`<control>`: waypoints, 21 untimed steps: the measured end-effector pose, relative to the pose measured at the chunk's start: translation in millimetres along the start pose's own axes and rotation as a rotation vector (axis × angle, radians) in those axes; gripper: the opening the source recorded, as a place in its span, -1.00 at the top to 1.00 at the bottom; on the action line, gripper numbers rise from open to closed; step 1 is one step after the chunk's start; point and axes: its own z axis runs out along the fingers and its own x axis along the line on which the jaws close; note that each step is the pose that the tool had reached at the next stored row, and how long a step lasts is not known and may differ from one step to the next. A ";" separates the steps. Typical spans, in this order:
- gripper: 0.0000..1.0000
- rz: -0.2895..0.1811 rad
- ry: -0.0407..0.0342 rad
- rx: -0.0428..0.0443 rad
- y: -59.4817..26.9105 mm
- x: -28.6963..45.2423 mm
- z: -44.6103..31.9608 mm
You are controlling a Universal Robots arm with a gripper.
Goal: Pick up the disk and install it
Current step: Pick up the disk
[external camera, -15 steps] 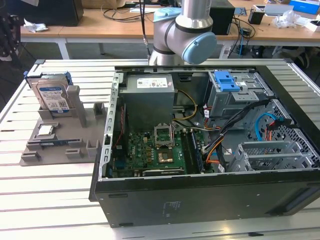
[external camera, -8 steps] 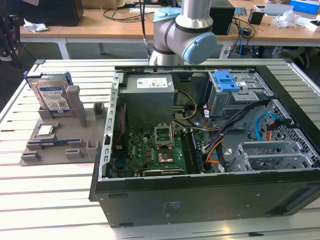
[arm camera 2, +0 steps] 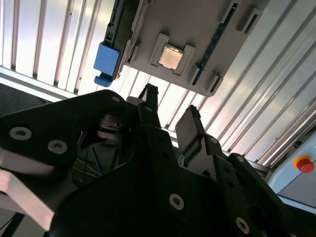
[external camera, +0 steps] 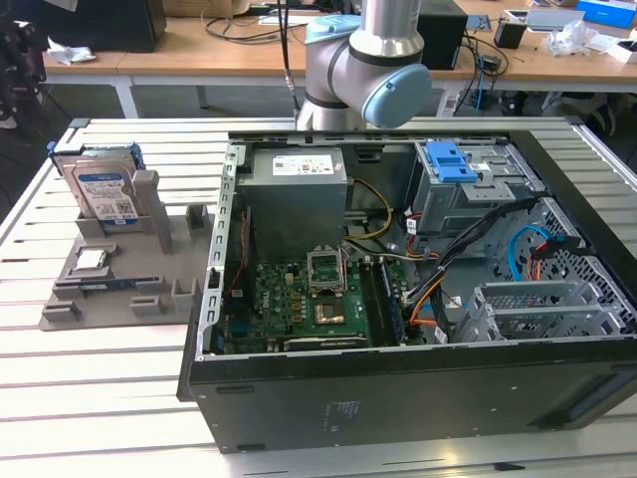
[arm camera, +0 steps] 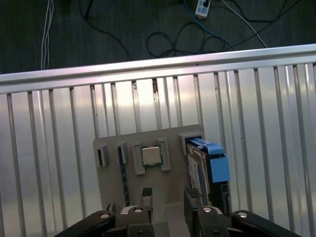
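My claw [arm camera: 168, 193] hangs open and empty above the grey holder [arm camera: 111, 182]. On the holder, just past my fingertips, lies the small processor chip [arm camera: 151, 155]. The disk [arm camera: 199, 168] stands on its edge in a slot at the holder's side, apart from my fingers. I judge the disk stiff, rather heavy and sensitive to shocks, so its blue side rails [arm camera: 217, 165] seem the good place to take it. Beside the holder, farther off, lies the open computer case [external camera: 398, 388].

My slatted metal worktop [external camera: 100, 398]
A grey parts holder [external camera: 149, 264] and an open computer case [external camera: 398, 398] rest on it.
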 end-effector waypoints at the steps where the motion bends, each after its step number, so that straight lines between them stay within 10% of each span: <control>1: 0.17 0.000 0.0000 0.0000 0.0 0.0 0.0; 6: -0.08 0.000 0.0014 0.0003 0.0 -0.1 0.1; 9: -0.08 0.000 0.0361 0.0038 0.2 -2.6 0.1; 14: -0.08 0.000 0.0374 0.0039 0.7 -8.9 0.2; 21: -0.08 0.000 0.0374 0.0039 3.6 -39.4 0.7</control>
